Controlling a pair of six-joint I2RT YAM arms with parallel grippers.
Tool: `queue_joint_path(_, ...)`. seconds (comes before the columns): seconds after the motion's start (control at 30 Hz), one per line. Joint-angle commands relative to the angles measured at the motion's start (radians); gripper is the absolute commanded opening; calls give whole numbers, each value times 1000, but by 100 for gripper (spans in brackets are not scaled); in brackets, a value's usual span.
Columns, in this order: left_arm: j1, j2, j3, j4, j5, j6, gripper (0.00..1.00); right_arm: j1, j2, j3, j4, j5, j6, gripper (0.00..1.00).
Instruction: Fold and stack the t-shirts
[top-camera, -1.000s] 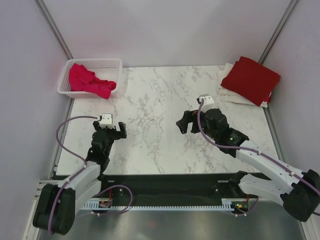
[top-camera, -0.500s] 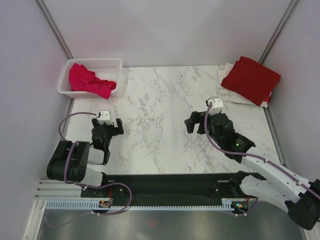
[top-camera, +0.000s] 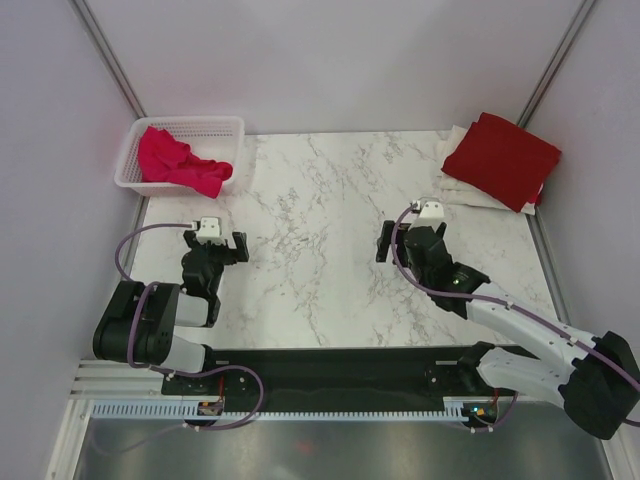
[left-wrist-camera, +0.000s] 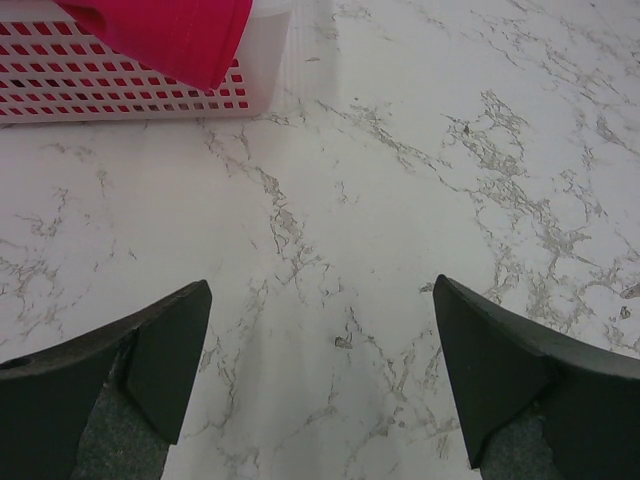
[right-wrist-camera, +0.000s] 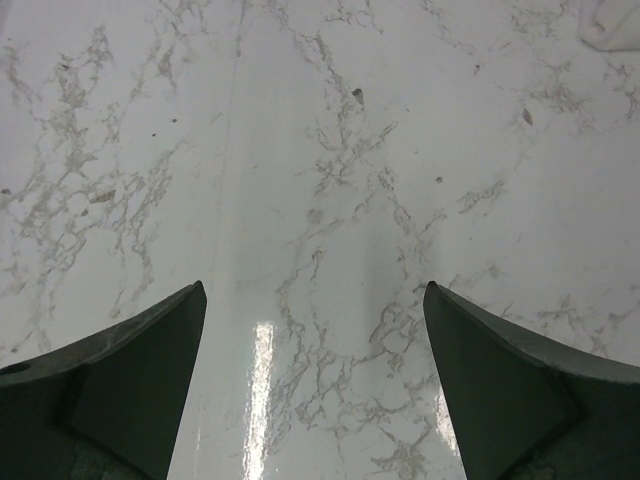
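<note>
Left gripper (top-camera: 214, 243) hangs low over the near-left table (top-camera: 320, 200), jaws spread wide, nothing between them; the left wrist view shows only bare marble in the gap. Right gripper (top-camera: 398, 240) sits low over the table right of centre, also spread and empty, with only marble between its fingers in the right wrist view.

Just changed: the left arm has pulled back and folded, its elbow now down near the base, and the gripper has crept a little farther out toward the basket (top-camera: 200, 122). The right gripper has swung from pointing left to pointing more toward the far edge, and has shifted slightly right. Neither jaw spacing has changed visibly.

Judgement: both arms are between items, carrying nothing, and the left looks lined up to fetch the next shirt from the basket.

Mid table has no shirt on it.

Far left: the pink shirt (top-camera: 180, 165) is crumpled in the basket with one end draped over the near wall; in the left wrist view that end (left-wrist-camera: 170, 35) hangs ahead and to the left of the gripper, well apart from the fingers. Same pose in all three top views.

Far right: the red shirt (top-camera: 502, 158) lies folded on top of the cream shirts (top-camera: 465, 193), a stack that has not moved.

Judgement: at least one shirt is left to fold, the pink one; whether more lie under it cannot be told.
</note>
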Motion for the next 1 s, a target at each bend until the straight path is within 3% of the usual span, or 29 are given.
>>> queue_joint_path(0.0, 3, -12, -2, 86, -25, 23, 100, 2, 32, 47, 46, 122, -37, 98)
queue_joint_path(0.3, 4, -12, -2, 86, -46, 23, 100, -35, 203, 173, 45, 278, -167, 98)
queue_joint_path(0.4, 3, -11, -2, 88, -49, 23, 100, -129, 203, 190, 34, 84, -100, 98)
queue_joint_path(0.57, 3, -12, -2, 89, -54, 23, 100, -143, 171, 150, 75, -79, -20, 98)
queue_joint_path(0.97, 4, -11, -4, 91, -55, 23, 100, -144, 37, 84, 86, -88, -58, 98)
